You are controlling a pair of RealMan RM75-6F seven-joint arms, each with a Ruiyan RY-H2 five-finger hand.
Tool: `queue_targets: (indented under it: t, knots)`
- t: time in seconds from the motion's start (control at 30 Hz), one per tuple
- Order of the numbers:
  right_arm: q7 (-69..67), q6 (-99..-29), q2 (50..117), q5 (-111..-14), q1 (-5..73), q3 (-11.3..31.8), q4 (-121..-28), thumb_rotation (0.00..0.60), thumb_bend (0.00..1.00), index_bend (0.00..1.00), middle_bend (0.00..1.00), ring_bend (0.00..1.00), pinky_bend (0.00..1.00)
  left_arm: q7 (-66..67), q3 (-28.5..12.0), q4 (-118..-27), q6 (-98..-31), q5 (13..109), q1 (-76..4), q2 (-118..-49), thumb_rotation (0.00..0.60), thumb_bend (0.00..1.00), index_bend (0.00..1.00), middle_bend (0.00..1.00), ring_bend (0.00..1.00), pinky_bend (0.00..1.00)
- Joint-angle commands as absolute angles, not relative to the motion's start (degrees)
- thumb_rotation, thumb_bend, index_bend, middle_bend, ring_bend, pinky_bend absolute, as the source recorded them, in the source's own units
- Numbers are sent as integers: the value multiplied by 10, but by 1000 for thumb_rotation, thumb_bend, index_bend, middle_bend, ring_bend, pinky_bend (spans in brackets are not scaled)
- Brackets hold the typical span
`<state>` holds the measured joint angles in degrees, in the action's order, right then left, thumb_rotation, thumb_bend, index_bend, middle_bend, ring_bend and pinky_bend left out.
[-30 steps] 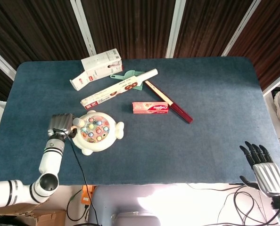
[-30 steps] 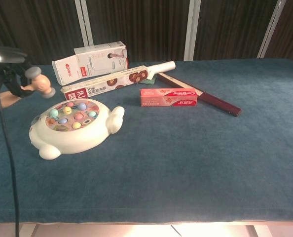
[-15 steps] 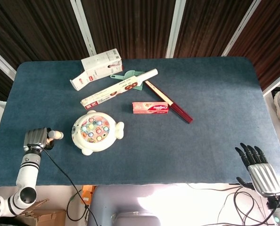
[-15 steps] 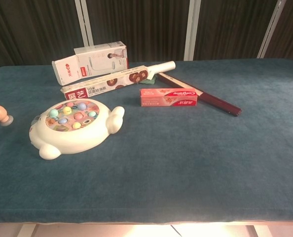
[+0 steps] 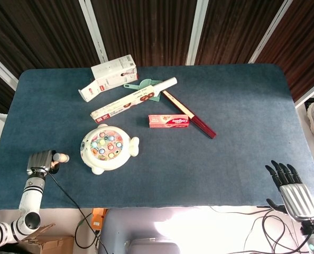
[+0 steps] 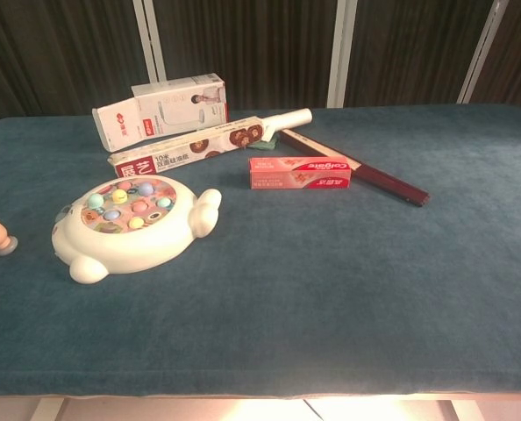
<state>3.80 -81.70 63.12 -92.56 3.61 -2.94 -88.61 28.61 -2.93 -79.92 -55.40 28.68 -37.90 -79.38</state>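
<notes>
Left hand (image 5: 41, 160), clenched on mallet (image 5: 58, 157), has drawn back from over the toy (image 5: 108, 148) to its left, low at the table (image 5: 236, 106) edge: the striking pass looks finished. Toothpaste (image 5: 168, 121) up-right of toy. Right hand (image 5: 290, 186), far right, fingers spread, holds nothing.

"Colgate" on the red toothpaste box (image 6: 299, 172), "10米" and Chinese characters on the long wrap box (image 6: 190, 149), other print unreadable
</notes>
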Motion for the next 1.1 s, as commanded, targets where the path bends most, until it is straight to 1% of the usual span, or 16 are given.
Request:
queue_targets:
  t: [0.03, 0.13, 0.2, 0.3, 0.43, 0.7, 1.1]
  knots:
    - [39, -816, 631, -925, 36, -29, -886, 600, 133, 0, 0, 0, 11, 282, -31, -793, -546, 289, -375, -793, 600, 441, 705, 585, 549, 612]
    - [39, -815, 632, -924, 36, -29, -887, 600, 133, 0, 0, 0, 11, 275, -34, -791, -536, 293, -372, -789, 600, 385, 666, 585, 545, 612]
    - [40, -815, 632, -923, 36, -29, -887, 600, 132, 0, 0, 0, 11, 272, -35, -789, -533, 296, -370, -789, 600, 349, 661, 581, 541, 611]
    - [39, -816, 631, -924, 36, -29, -887, 600, 133, 0, 0, 0, 11, 266, -39, -786, -524, 298, -368, -789, 600, 320, 637, 558, 518, 591]
    - [37, -817, 631, -924, 36, -29, -886, 600, 132, 0, 0, 0, 11, 253, -44, -775, -516, 306, -364, -794, 600, 293, 623, 554, 513, 587]
    - [37, -817, 630, -923, 36, -28, -886, 600, 133, 0, 0, 0, 11, 241, -59, -770, -508, 303, -363, -792, 600, 275, 619, 554, 512, 586]
    - [35, -820, 630, -925, 34, -29, -886, 600, 133, 0, 0, 0, 11, 200, -90, -758, -456, 251, -368, -772, 600, 252, 614, 554, 512, 586]
